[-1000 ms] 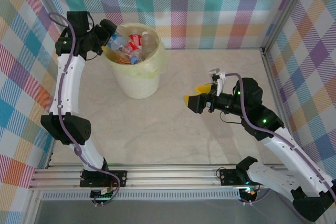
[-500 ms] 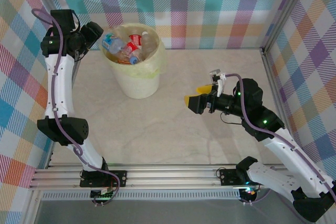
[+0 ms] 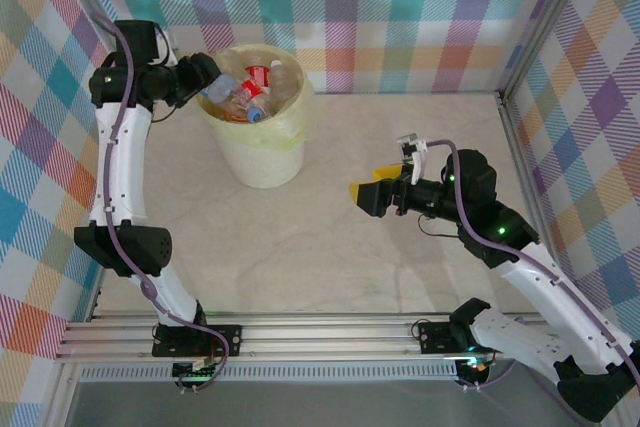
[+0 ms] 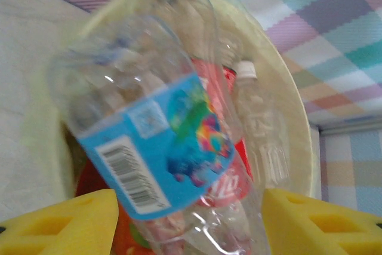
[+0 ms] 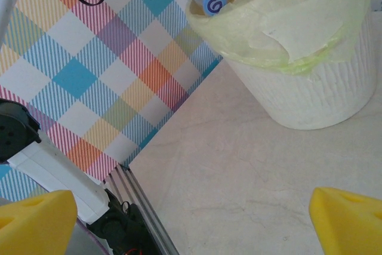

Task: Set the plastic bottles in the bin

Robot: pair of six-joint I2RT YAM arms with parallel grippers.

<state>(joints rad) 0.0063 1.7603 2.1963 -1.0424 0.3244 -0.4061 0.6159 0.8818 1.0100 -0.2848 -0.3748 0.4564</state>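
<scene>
Blue-labelled bottle (image 4: 161,147) tilted over bin (image 4: 296,120), left pincer (image 4: 190,222) grip unclear, right pincer (image 5: 191,222) apart.

The left arm (image 3: 115,162) stretches far forward, its left gripper (image 3: 205,77) turned rightward — yellow fingers (image 4: 59,222) partly apart. The right arm (image 3: 520,267) bends inward, the right gripper (image 3: 368,182) pointing left, jaws spread wide.

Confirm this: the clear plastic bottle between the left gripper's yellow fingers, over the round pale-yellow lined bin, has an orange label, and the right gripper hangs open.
The label is blue, not orange; the left wrist view shows it. Otherwise right: the clear plastic bottle is between the left gripper's yellow fingers over the round pale-yellow lined bin, and the right gripper hangs open.
</scene>
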